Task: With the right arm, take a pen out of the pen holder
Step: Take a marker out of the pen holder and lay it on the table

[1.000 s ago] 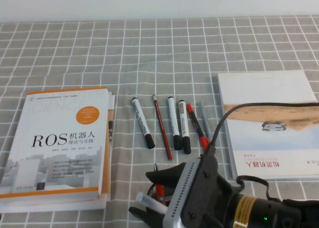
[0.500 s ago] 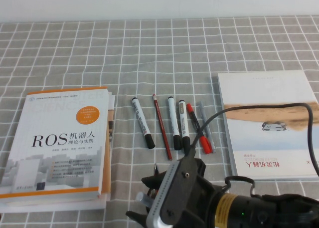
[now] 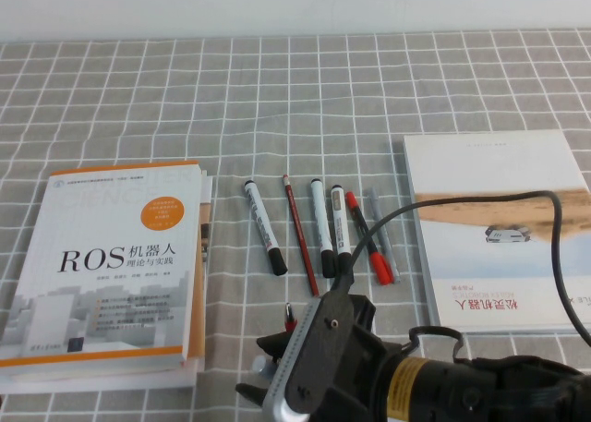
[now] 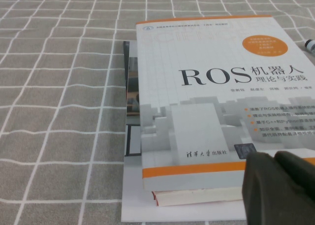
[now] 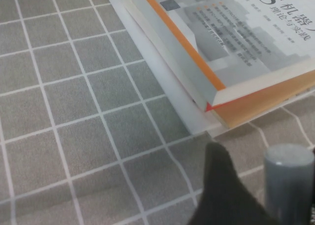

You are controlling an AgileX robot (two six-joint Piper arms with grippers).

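Straddling grey pen (image 5: 289, 167) — right gripper (image 3: 265, 363) spread; left gripper (image 4: 274, 161) pressed together by book (image 4: 206, 102)

Right arm (image 3: 489, 385) in glossy black casing, yellow band (image 3: 404, 382) with dark print round the wrist, pale grey ribbed plate (image 3: 300, 362), thin black cable (image 3: 480, 200) arching behind, right pincer (image 3: 257, 365) black-fingered at the near edge, left pincer (image 4: 278, 161) with matte dark rounded tips
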